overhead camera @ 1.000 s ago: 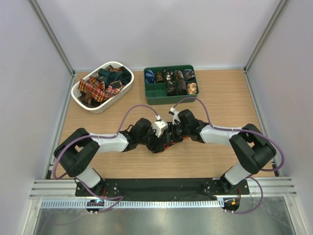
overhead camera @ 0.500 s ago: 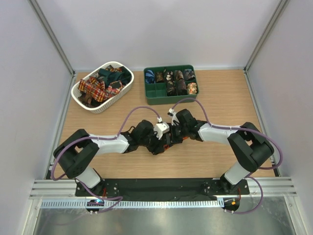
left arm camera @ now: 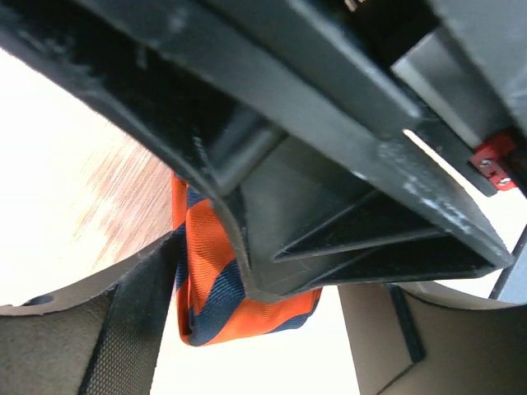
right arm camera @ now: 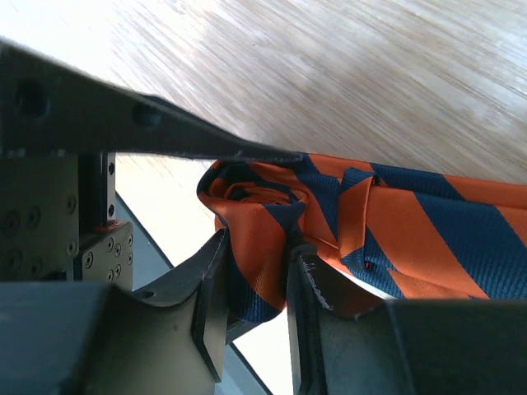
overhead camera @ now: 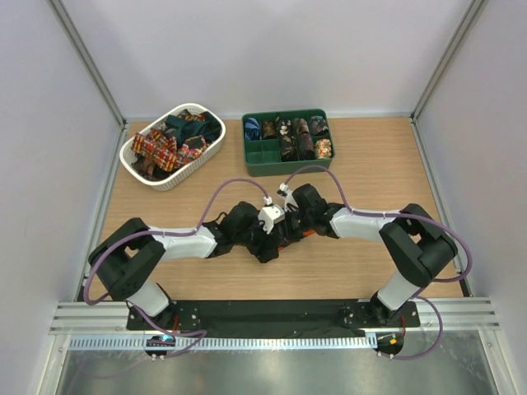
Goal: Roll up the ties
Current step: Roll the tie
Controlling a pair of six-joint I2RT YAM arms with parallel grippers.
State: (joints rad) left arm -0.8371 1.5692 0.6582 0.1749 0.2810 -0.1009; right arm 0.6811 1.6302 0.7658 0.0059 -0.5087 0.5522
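The orange-and-dark-blue striped tie (right arm camera: 412,222) lies on the wooden table, its end wound into a small roll (right arm camera: 263,206). My right gripper (right arm camera: 255,271) is shut on that roll, one pad on each side. In the left wrist view the roll (left arm camera: 210,280) hangs between my left gripper's (left arm camera: 255,346) spread fingers; the left pad (left arm camera: 132,329) touches it, the right pad (left arm camera: 387,329) stands apart. The right gripper's black finger crosses above. In the top view both grippers (overhead camera: 268,239) (overhead camera: 288,229) meet mid-table, hiding most of the tie (overhead camera: 306,234).
A white oval basket (overhead camera: 136,158) at the back left holds loose ties (overhead camera: 160,146), red plaid and dark green among them. A green compartment tray (overhead camera: 284,169) at the back middle holds several rolled ties (overhead camera: 300,136). Side walls enclose the table.
The right arm has shifted slightly left, bringing its gripper closer against the left one. The tie is now gripped by the right gripper alone.
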